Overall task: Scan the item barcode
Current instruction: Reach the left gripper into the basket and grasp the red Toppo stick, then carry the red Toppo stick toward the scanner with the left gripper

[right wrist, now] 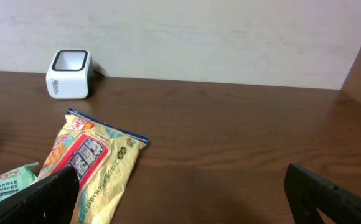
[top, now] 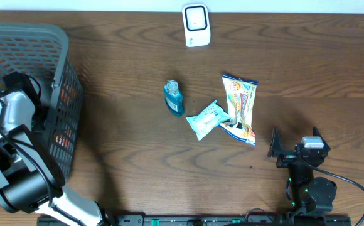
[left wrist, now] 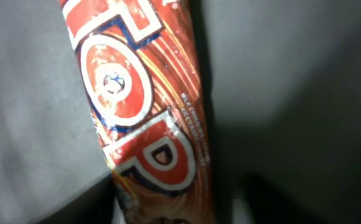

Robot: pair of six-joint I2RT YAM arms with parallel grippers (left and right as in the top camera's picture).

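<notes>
seen from overhead, a grey mesh basket [top: 66, 56] fills the 9 o'clock side of the wooden surface [top: 138, 163]. the left arm [top: 9, 110] reaches over the basket's rim from 7 o'clock and down inside. the left tool is hidden from above by the arm and the mesh. the red packet [left wrist: 143, 112] lies inside the basket, towards its 4 o'clock corner, and shows only as red patches through the wall. the left wrist view sits right on top of it: a glossy red wrapper with big white-edged letters runs from 12 to 6 o'clock, with blurred grey on both sides. whether the left tool is apart or clamped on the packet i cannot tell.

the scanner [top: 196, 25], a small white box, stands at the 12 o'clock edge of the surface, well apart from the basket. near the centre lies a small blue bottle [top: 174, 97]. at its 4 o'clock, just beside it, is a pale green wipes pack [top: 207, 119]. a yellow snack bag [top: 241, 108] lies at 3 o'clock of the pack and seems to touch it at the lower end.

the right tool [top: 296, 139] is held well up at about 4 o'clock over the surface, near the snack bag. its fingers stand wide apart with nothing between them and point towards 12 o'clock.
</notes>
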